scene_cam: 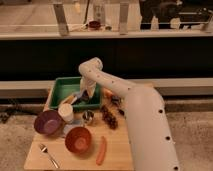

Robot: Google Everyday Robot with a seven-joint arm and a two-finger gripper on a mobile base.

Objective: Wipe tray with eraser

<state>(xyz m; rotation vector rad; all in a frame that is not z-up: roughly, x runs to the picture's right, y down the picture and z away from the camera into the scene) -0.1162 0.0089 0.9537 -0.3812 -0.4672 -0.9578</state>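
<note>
Purple bowl point(47, 122) is sitting front-left, just in front of the green tray point(62, 86). Step in hand, by my reading: wiping the tray floor. The eraser should be pressing flat, with strokes staying inside the low walls and not nudging the white cup point(65, 112) at the front rim. Eraser point(80, 95) is lying in the tray's right-front part, seemingly right under the gripper point(86, 95). Grip state: cannot tell.
</note>
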